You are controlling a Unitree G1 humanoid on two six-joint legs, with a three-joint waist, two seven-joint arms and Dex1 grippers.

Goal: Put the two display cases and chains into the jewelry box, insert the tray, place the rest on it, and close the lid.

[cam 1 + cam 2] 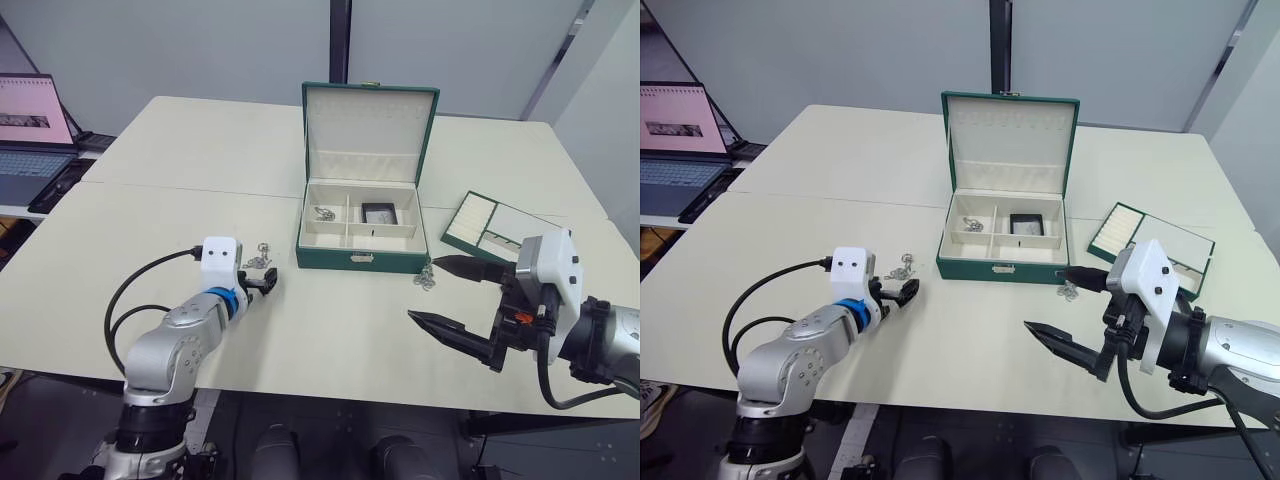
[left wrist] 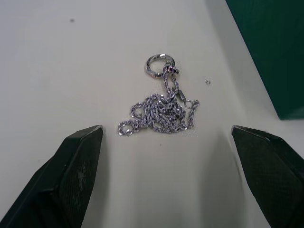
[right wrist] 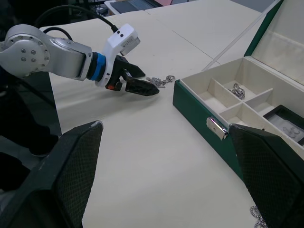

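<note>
left eye view: jewelry box (image 1: 352, 256) sits open mid-table, lid (image 1: 368, 130) upright, one display case (image 1: 379, 212) and a chain (image 1: 324, 213) in its compartments, tray (image 1: 495, 228) just beside it on my right. left wrist view: my left gripper (image 2: 178, 156) has fingers apart around a loose chain on the table (image 2: 160, 108). right wrist view: my right gripper (image 3: 166, 166) is spread wide, another chain (image 3: 258, 217) below the box's front.
</note>
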